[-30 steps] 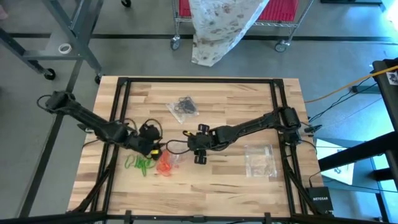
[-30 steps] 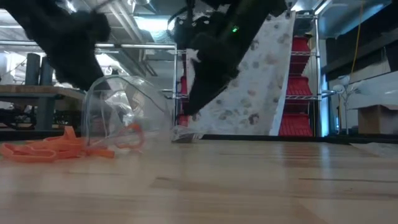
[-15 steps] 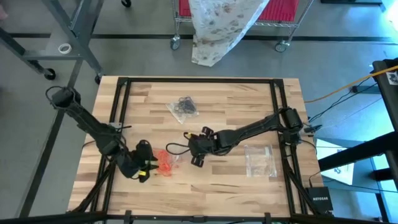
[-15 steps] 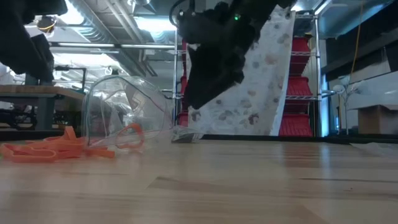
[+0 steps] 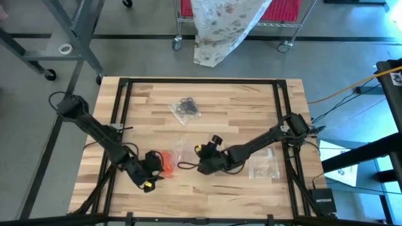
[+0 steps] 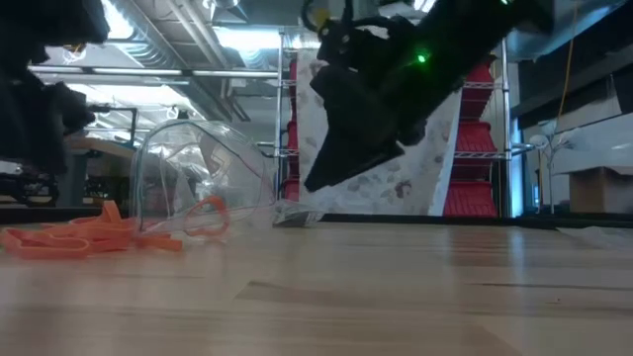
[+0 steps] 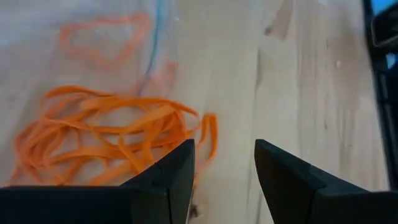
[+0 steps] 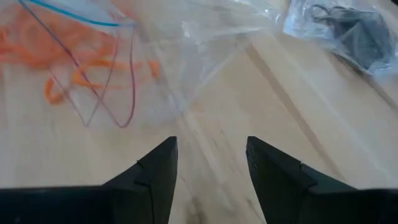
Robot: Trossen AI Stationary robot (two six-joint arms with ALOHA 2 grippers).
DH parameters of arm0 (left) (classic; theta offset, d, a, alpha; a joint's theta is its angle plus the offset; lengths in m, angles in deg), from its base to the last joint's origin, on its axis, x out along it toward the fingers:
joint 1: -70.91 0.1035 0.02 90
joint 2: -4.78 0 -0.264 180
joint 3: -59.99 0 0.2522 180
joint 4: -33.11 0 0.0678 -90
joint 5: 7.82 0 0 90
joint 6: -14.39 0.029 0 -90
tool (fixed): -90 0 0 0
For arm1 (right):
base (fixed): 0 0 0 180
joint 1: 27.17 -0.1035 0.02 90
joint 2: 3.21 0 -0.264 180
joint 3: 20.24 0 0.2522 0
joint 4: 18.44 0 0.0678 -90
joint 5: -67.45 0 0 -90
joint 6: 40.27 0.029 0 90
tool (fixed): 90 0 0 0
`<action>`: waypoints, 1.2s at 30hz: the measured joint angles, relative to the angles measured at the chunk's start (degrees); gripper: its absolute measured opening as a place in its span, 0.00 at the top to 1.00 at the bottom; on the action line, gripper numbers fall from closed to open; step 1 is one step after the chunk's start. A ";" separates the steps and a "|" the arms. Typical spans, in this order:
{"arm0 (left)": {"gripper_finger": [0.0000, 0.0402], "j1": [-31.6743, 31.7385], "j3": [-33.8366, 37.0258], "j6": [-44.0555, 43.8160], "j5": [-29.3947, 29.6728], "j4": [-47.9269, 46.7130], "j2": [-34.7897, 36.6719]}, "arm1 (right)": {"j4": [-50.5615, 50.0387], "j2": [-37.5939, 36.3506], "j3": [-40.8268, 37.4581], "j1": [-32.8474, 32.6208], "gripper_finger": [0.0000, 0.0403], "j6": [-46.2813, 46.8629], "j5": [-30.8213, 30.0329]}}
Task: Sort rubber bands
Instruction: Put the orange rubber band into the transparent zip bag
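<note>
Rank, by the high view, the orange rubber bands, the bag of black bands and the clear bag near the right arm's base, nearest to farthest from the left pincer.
1. Orange rubber bands, just beside the left pincer.
2. Bag of black bands, toward the table's far edge.
3. Clear bag, across the table by the right arm's base.

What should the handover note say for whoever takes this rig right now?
Left hand: open, empty, low beside the orange rubber bands at the clear bag mouth.
Right hand: open, empty, mid-table facing that bag.
Black rubber bands: bagged at the table's far side.
Another clear bag lies near the right arm.
Green bands not visible.
Left: most orange bands lie loose on the wood; bag them.
</note>
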 joint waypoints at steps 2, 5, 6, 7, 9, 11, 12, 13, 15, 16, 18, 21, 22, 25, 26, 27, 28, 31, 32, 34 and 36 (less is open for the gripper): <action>0.60 0.25 -0.75 1.09 -1.03 0.16 -2.20 | 4.16 0.00 -1.63 -0.19 0.54 0.85 -1.25; 0.60 0.96 -2.64 3.38 -0.88 -4.28 -3.59 | 8.47 -0.09 -3.73 -0.35 0.54 2.15 -2.01; 0.60 1.48 -3.38 4.13 -0.32 -6.43 -3.59 | 9.33 -0.09 -4.47 -0.35 0.54 2.42 -1.72; 0.60 2.09 -4.32 4.36 0.36 -8.57 -3.59 | 9.53 -0.09 -5.07 -0.40 0.54 2.98 -1.36; 0.60 3.23 -5.74 5.13 2.25 -12.05 -3.55 | 9.64 -0.09 -5.94 -0.84 0.54 4.75 -0.34; 0.60 4.64 -5.84 7.04 2.14 -12.92 -3.55 | 10.21 -0.09 -6.87 -1.37 0.54 6.31 -0.29; 0.60 5.45 -5.58 7.67 1.30 -12.60 -3.55 | 10.44 -0.09 -7.41 -1.83 0.54 6.84 -0.37; 0.60 6.39 -5.34 8.64 0.16 -12.48 -3.55 | 10.82 -0.07 -7.87 -2.01 0.54 7.30 -0.41; 0.60 8.00 -4.95 11.08 -1.58 -12.09 -3.55 | 11.30 -0.07 -8.14 -2.52 0.54 7.76 -0.59; 0.60 8.55 -4.75 12.24 -1.96 -11.89 -3.55 | 11.65 -0.07 -8.12 -2.74 0.54 7.77 -0.60; 0.60 9.18 -4.55 14.30 -2.22 -11.51 -3.55 | 11.97 -0.07 -8.11 -2.76 0.54 7.67 -0.57; 0.60 9.54 -4.55 17.94 -2.80 -9.19 -3.55 | 11.94 -0.07 -8.11 -2.69 0.54 7.61 -0.59; 0.60 9.56 -4.55 19.16 -2.97 -8.64 -3.67 | 11.96 -0.07 -8.11 -2.67 0.54 7.61 -0.61; 0.60 9.56 -4.55 20.78 -3.03 -8.57 -4.98 | 11.94 -0.07 -8.11 -2.58 0.54 7.50 -1.04; 0.60 9.62 -4.55 20.81 -3.03 -8.45 -5.53 | 11.95 -0.07 -8.11 -2.58 0.54 7.49 -1.13; 0.60 9.63 -4.55 20.80 -3.13 -8.18 -6.08 | 11.97 -0.07 -8.11 -2.56 0.54 7.48 -1.43; 0.60 9.63 -4.55 20.80 -3.37 -7.87 -6.56 | 11.91 -0.07 -8.11 -2.54 0.54 7.48 -1.96; 0.62 9.63 -4.55 20.33 -3.52 -8.05 -7.48 | 11.97 -0.07 -8.11 -2.56 0.54 7.24 -3.51; 0.64 9.63 -4.55 20.14 -3.10 -7.91 -7.50 | 11.97 -0.07 -8.11 -2.54 0.54 7.21 -3.85; 0.71 9.63 -4.55 19.52 -2.85 -7.50 -7.48 | 11.97 -0.07 -8.11 -2.54 0.54 7.02 -5.06; 0.79 9.63 -4.55 19.95 -2.84 -7.59 -7.50 | 12.13 -0.07 -8.11 -2.54 0.54 6.53 -5.99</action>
